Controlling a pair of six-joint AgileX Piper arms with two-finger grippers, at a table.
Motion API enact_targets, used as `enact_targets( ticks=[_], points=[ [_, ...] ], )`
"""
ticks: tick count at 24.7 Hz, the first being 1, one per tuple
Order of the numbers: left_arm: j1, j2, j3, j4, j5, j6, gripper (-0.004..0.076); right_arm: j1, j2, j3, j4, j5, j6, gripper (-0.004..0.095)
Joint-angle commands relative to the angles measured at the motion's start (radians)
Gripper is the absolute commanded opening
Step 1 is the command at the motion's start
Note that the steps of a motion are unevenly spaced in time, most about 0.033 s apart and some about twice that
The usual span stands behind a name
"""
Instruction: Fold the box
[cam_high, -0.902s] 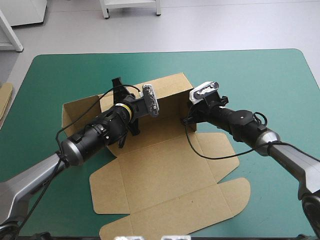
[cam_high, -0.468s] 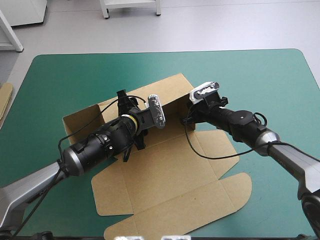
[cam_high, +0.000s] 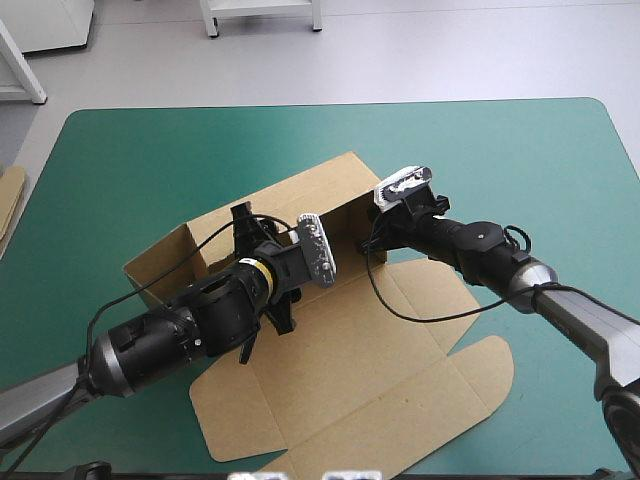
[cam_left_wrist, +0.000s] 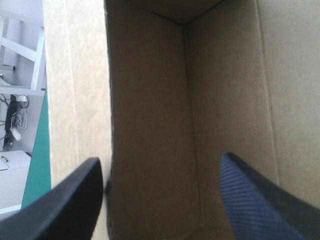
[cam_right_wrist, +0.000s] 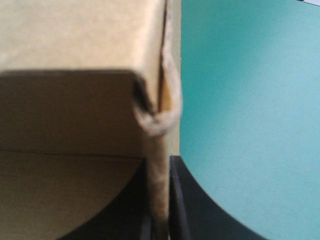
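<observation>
Box (cam_high: 340, 340) of brown board sits central on the counter (cam_high: 520, 150), walls raised toward 12 o'clock, lid flat toward 6. Left jaws hang spread astride its top panel's edge; right jaws pinch its 3 o'clock wall. Board looks light and stiff, bending only at scores; best held by wall edges.

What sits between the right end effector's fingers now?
A side wall of the box: the right end effector is all but shut on its edge, seen in the right wrist view.
</observation>
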Motion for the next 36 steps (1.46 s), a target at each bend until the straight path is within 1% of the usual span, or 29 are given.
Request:
enact_targets(
  ticks=[1,5,7,8,9,11,12,13,14,15,16,17,18,20,21,22,25,28,29,32,36],
  points=[
    [-0.022,-0.041,-0.029,0.067,0.04,-0.05,0.048,-0.002,-0.039,-0.032,0.029,0.003,0.03,0.0002],
    [-0.07,-0.057,-0.084,0.067,0.151,-0.179,0.047,-0.002,-0.039,-0.032,0.029,0.003,0.031,0.0001],
    [-0.076,-0.064,-0.123,0.061,0.2,-0.237,0.0418,-0.002,-0.039,-0.032,0.029,-0.001,0.035,0.0002],
    [-0.076,-0.069,-0.145,0.051,0.22,-0.241,0.0363,-0.002,-0.039,-0.032,0.029,-0.001,0.035,0.0001],
    [-0.076,-0.071,-0.167,0.044,0.232,-0.241,0.029,-0.002,-0.039,-0.032,0.029,-0.004,0.035,0.0001],
    [-0.076,-0.083,-0.213,0.027,0.254,-0.241,0.0105,-0.002,-0.039,-0.032,0.025,-0.006,0.043,0.0002],
    [-0.076,-0.092,-0.229,0.015,0.256,-0.241,0.0028,-0.002,-0.041,-0.032,0.025,-0.004,0.05,0.0002],
    [-0.072,-0.103,-0.257,0.013,0.256,-0.227,-0.0003,-0.002,-0.041,-0.032,-0.002,0.0,0.112,0.0002],
    [-0.067,-0.105,-0.266,0.018,0.259,-0.225,-0.0003,-0.002,-0.043,-0.032,-0.034,0.004,0.156,0.0002],
    [-0.037,-0.107,-0.281,0.012,0.275,-0.214,-0.0003,-0.006,-0.05,-0.033,-0.2,0.022,0.322,0.0002],
    [-0.019,-0.107,-0.286,0.009,0.288,-0.211,-0.0003,-0.006,-0.059,-0.037,-0.314,0.038,0.438,0.0002],
    [0.039,-0.107,-0.293,-0.001,0.309,-0.209,-0.0003,-0.023,-0.073,-0.057,-0.565,0.11,0.699,0.0002],
    [0.068,-0.107,-0.295,-0.016,0.307,-0.205,-0.0003,-0.029,-0.083,-0.07,-0.655,0.147,0.817,0.0002],
    [0.152,-0.111,-0.312,-0.095,0.291,-0.178,-0.0002,-0.045,-0.103,-0.101,-0.82,0.232,0.968,0.0002],
    [0.189,-0.111,-0.323,-0.143,0.286,-0.158,-0.0003,-0.053,-0.113,-0.113,-0.877,0.261,1.012,0.0001],
    [0.288,-0.111,-0.354,-0.237,0.281,-0.12,-0.0003,-0.068,-0.143,-0.137,-0.921,0.327,1.061,0.0001],
    [0.537,-0.111,-0.423,-0.4,0.278,-0.053,-0.0002,-0.097,-0.197,-0.183,-0.931,0.507,1.115,0.0001],
    [0.739,-0.111,-0.449,-0.487,0.25,0.012,-0.0002,-0.097,-0.23,-0.2,-0.995,0.576,1.191,0.0001],
    [0.813,-0.109,-0.449,-0.526,0.247,0.042,-0.0003,-0.097,-0.23,-0.225,-1.029,0.635,1.242,0.0001],
    [0.933,-0.1,-0.449,-0.646,0.247,0.104,-0.0003,-0.097,-0.228,-0.283,-1.075,0.736,1.284,0.0001],
    [1.012,-0.086,-0.449,-0.731,0.213,0.138,-0.0003,-0.097,-0.215,-0.354,-1.116,0.813,1.319,0.0001]
  ],
)
